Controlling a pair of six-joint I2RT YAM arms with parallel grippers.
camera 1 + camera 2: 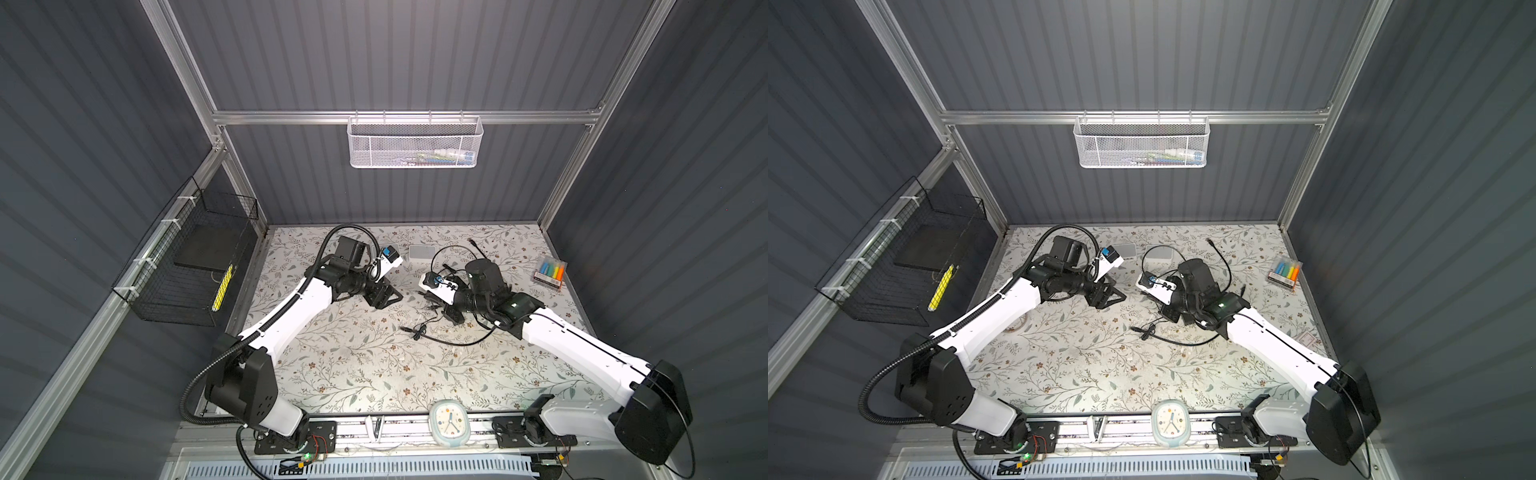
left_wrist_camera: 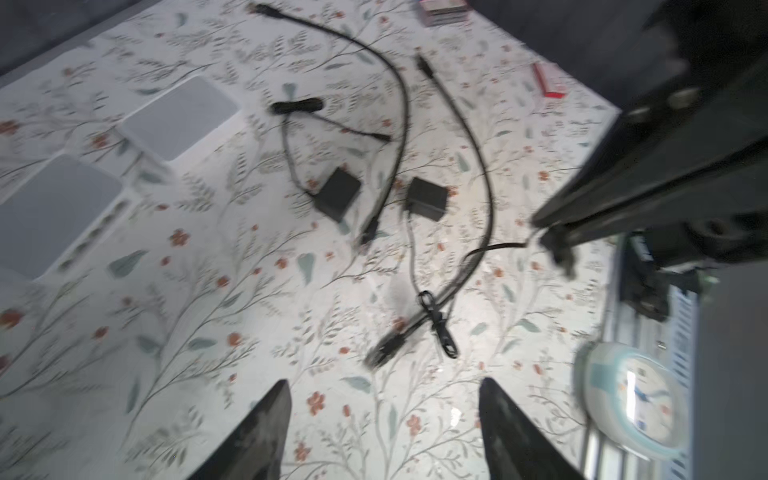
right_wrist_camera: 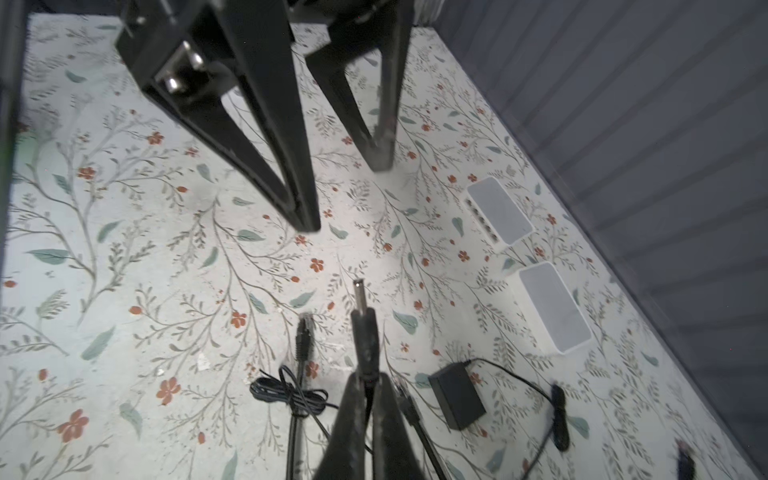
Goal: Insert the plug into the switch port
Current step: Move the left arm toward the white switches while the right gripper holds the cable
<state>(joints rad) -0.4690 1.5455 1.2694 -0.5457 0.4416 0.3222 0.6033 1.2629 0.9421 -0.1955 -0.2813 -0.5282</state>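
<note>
Left wrist view motion-smeared: cables [image 2: 405, 108] and black adapter [image 2: 337, 193] soft, connector types unreadable. Fingers of the left gripper [image 2: 384, 380] cut off by the frame edge. Lead of the plug [image 3: 365, 328] vanishes between the right gripper [image 3: 368, 376] fingers. In a top view, switch [image 1: 394, 248] at 12 o'clock on the mat [image 1: 374, 365] half hidden behind the left arm [image 1: 299, 307]; ports too small to tell. Contents of the mesh basket [image 1: 374, 145] indistinct.

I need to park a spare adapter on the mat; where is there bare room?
Widest bare patch: front middle of the mat, between the clock and the cable tangle. A smaller one lies between the highlighters and the back wall. Crowded: from the tangle back to the switches.
</note>
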